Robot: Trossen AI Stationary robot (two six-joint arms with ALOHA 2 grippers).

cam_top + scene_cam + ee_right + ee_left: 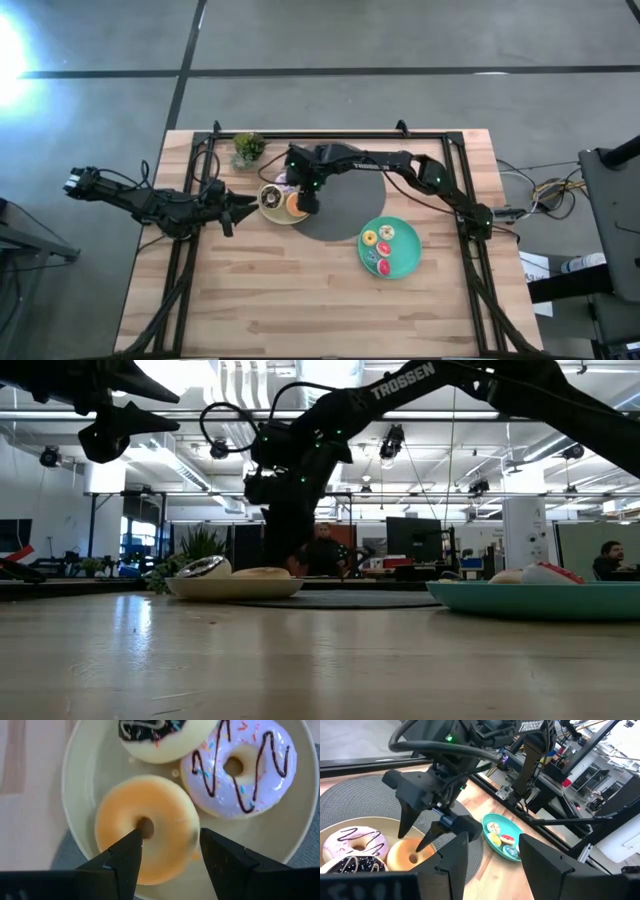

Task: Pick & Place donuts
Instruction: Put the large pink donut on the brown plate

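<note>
Orange donut under our right gripper, on the cream plate.

From above, at frame centre, right gripper hangs over this plate; the teal plate lower right holds more donuts, and our left gripper waits just left. In the right wrist view our fingers are spread, one at the orange donut's hole. In the left wrist view the left fingers are spread too.
</note>
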